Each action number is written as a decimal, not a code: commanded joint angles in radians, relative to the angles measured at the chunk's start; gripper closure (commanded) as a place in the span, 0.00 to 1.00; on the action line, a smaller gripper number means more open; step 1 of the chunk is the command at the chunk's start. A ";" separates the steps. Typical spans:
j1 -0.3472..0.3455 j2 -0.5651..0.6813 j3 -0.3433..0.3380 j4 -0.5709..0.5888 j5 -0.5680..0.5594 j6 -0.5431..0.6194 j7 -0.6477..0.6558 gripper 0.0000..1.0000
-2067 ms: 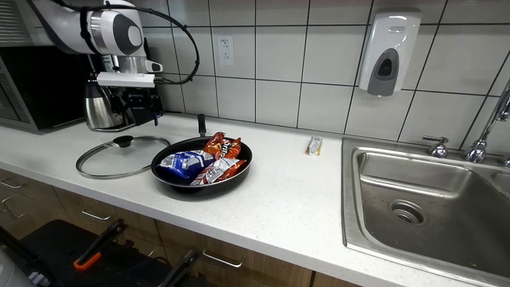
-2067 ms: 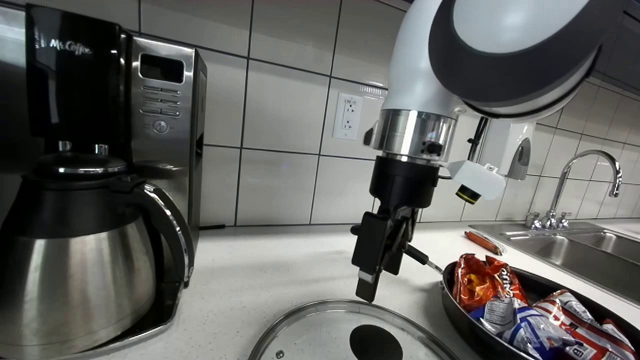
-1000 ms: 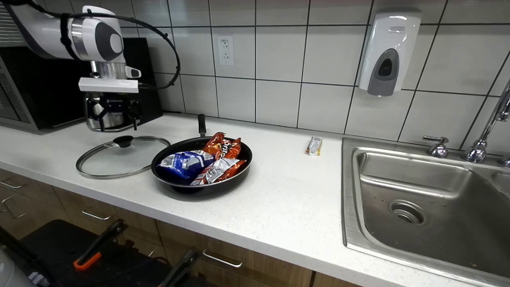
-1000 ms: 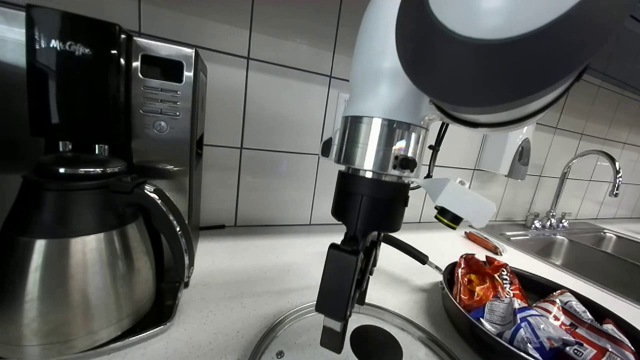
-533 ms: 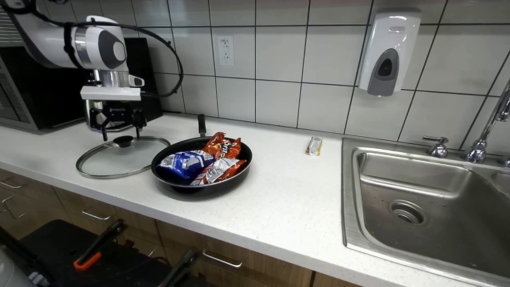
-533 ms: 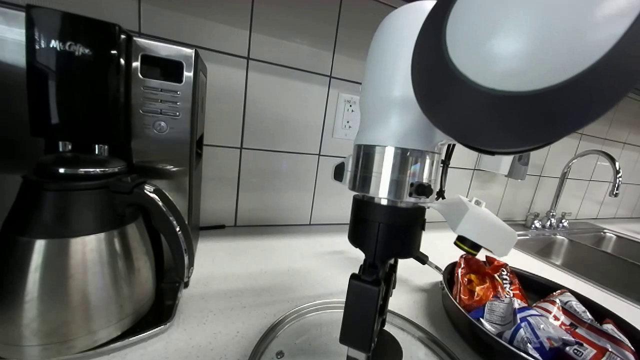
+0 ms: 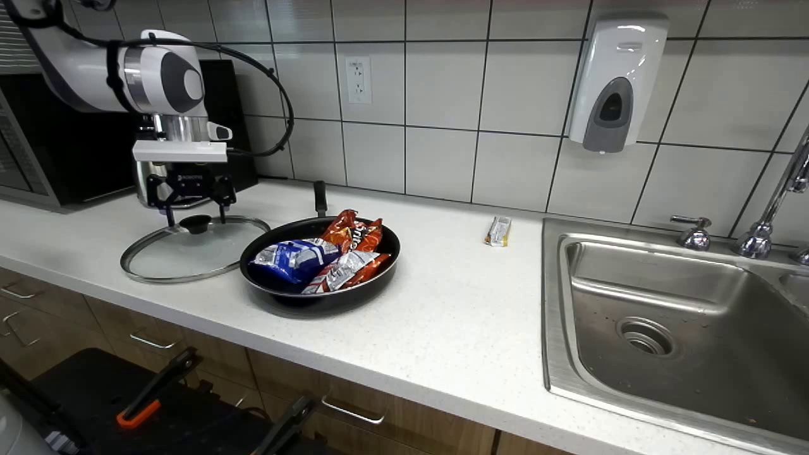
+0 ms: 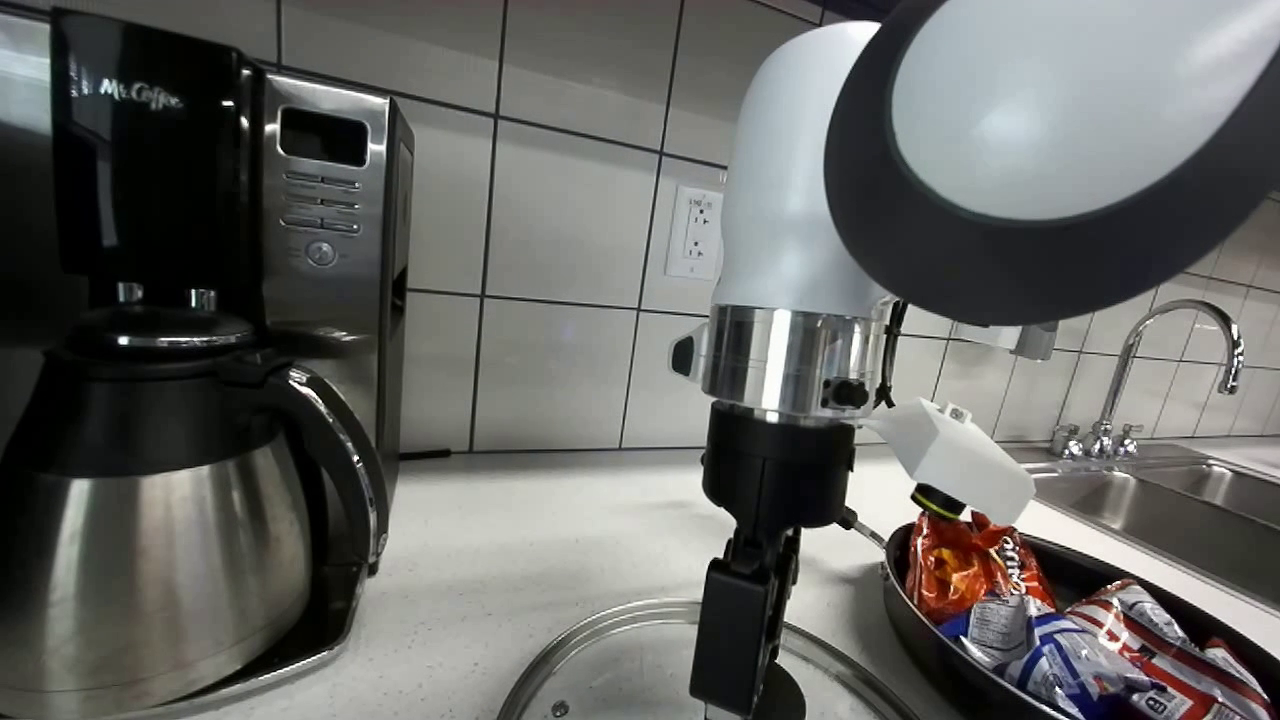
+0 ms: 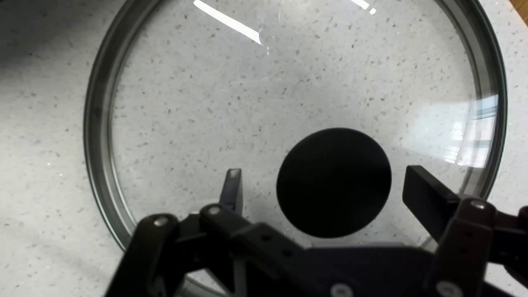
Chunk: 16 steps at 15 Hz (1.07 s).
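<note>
Gripper [image 9: 323,181] spread wide. Wrist view: gap either side of black knob [image 9: 334,183] on glass lid [image 9: 206,123]. Both exterior views add frying pan [image 7: 316,304] with chip bags [image 7: 297,259], just beside lid on countertop [image 7: 442,303].

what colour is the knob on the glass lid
The knob is plain black, seen best in the wrist view.

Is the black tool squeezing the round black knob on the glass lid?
No, the wrist view shows gaps on both sides between the knob and the open tool.
</note>
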 commanded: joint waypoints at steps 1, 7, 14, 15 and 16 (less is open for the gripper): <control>0.009 -0.007 -0.004 0.008 -0.017 -0.024 0.023 0.26; 0.014 -0.037 -0.015 0.003 -0.035 -0.050 0.045 0.61; 0.015 -0.073 -0.029 0.032 -0.101 -0.098 0.035 0.61; 0.014 -0.074 -0.030 0.039 -0.112 -0.105 0.031 0.61; 0.011 -0.072 -0.031 0.048 -0.117 -0.108 0.025 0.61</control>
